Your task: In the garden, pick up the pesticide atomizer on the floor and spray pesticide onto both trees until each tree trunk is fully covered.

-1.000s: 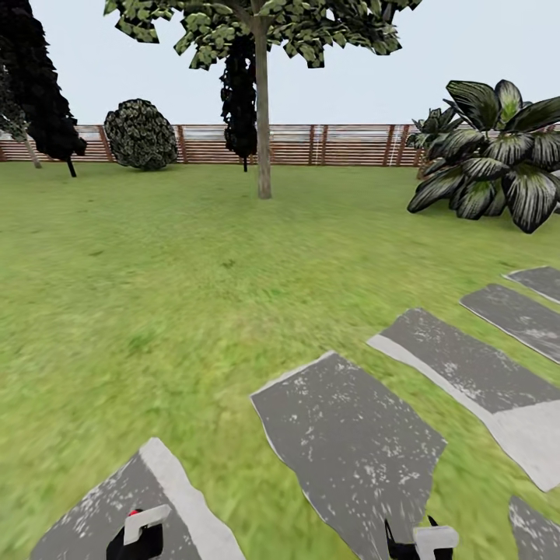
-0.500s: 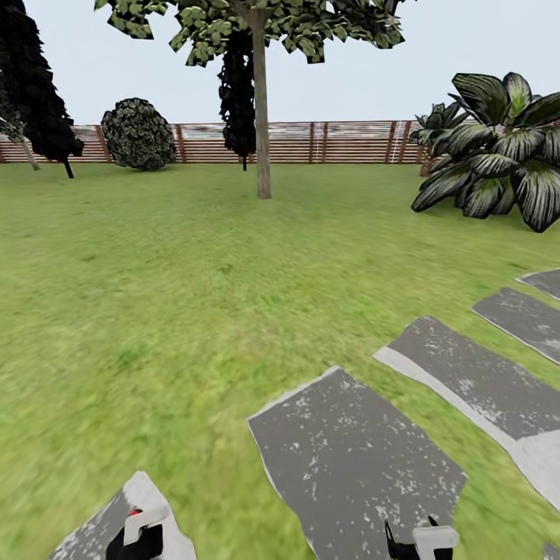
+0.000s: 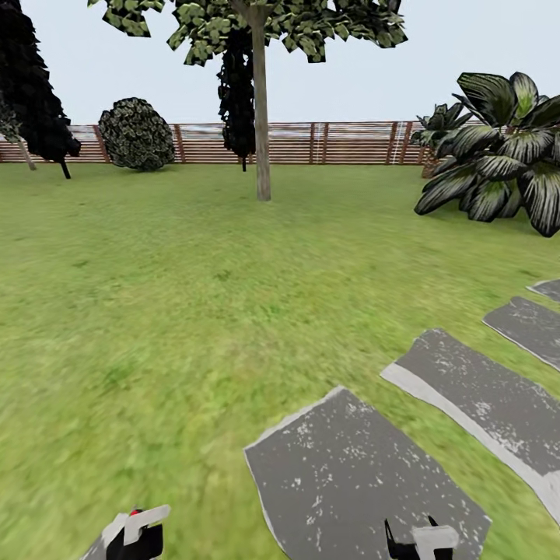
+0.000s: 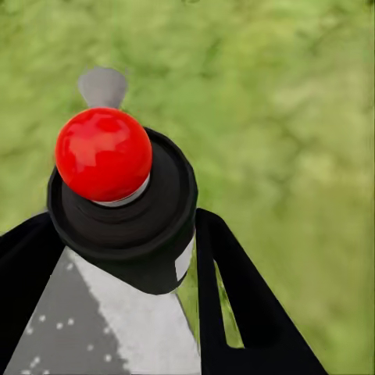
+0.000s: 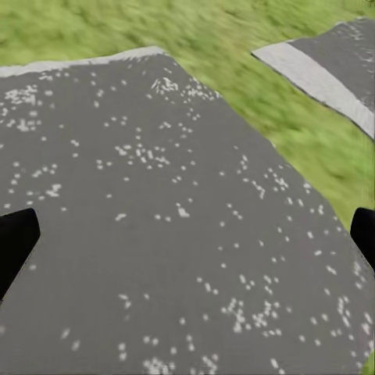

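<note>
The pesticide atomizer (image 4: 117, 203), a dark bottle with a round red top, sits upright between the black fingers of my left gripper (image 4: 125, 250), which is shut on it. In the head view that gripper (image 3: 136, 537) is at the bottom left, the red top (image 3: 134, 513) just peeking out. At the bottom right, my right gripper (image 3: 420, 544) is open; the right wrist view shows it (image 5: 187, 238) over grey paving with nothing between its fingers. One tree (image 3: 257, 23) stands far ahead across the lawn, its pale bare trunk (image 3: 262, 132) straight and upright.
Grey paving slabs (image 3: 350, 474) (image 3: 482, 397) run off to the right on the grass. A striped-leaf plant (image 3: 498, 171) stands at the right, a round bush (image 3: 138, 134) and dark trees (image 3: 35, 85) at the left. A brown slat fence (image 3: 350, 144) closes the back.
The whole head view has shifted: the slabs slide down and right and the slab at the left gripper has almost left the picture. Both grippers hold the same pose.
</note>
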Robot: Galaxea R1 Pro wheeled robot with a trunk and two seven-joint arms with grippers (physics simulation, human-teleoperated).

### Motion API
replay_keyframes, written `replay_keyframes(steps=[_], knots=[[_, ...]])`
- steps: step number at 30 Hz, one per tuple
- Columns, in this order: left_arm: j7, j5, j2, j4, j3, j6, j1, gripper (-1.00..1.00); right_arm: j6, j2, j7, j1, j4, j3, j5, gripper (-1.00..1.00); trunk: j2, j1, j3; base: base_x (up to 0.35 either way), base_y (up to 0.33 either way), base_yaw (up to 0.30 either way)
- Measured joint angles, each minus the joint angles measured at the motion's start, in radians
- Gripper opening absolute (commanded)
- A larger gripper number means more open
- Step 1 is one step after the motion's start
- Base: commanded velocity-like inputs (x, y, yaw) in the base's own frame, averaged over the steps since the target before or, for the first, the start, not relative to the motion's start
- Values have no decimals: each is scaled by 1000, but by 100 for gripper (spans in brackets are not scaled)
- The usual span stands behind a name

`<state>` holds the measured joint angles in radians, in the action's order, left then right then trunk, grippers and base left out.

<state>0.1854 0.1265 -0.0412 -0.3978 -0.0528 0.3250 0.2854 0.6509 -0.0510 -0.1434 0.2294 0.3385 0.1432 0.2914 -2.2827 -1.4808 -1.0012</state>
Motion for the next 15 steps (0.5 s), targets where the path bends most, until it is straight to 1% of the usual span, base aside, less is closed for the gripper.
replay_keyframes(steps=[15], knots=[[0, 0, 0, 0, 0, 0, 0, -100, 0, 0, 0, 0, 0, 0, 0, 100, 0, 0, 0, 338, 0, 0]])
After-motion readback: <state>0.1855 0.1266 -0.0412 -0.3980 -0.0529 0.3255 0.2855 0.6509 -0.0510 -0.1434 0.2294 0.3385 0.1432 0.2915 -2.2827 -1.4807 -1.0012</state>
